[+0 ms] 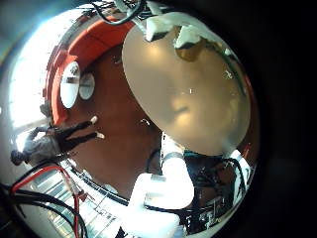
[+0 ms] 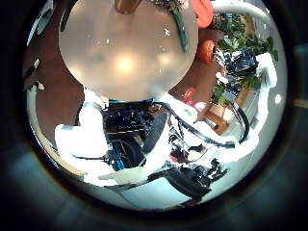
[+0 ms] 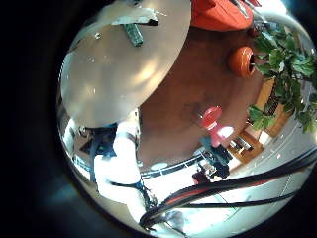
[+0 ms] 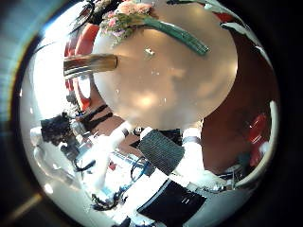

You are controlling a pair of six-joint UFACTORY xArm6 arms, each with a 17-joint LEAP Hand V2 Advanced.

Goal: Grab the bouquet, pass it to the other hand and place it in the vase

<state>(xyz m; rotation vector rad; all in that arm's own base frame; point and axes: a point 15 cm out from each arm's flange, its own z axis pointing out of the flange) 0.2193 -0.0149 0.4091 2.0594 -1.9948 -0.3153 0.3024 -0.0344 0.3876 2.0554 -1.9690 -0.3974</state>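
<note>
The bouquet (image 4: 133, 21) lies on the round table (image 4: 166, 90) near its edge, flowers at one end and long stems (image 4: 185, 38) pointing across the top. In the right little finger side palm view the bouquet (image 3: 134, 30) is small at the table's far edge. In the left thumb side palm view the stems (image 2: 181, 34) and the vase (image 2: 126, 5) show at the table's far rim. Both hands are high above the table (image 1: 188, 89), away from the bouquet. Nothing is close to either palm.
White arm segments (image 1: 163, 188) (image 3: 119, 159) and dark robot parts (image 4: 163, 149) stand at the table's near side. Chairs (image 3: 210, 116) and potted plants (image 3: 282, 59) stand on the floor around the table. The two pale shapes (image 1: 173, 35) over the table's far rim are the left hand's fingertips.
</note>
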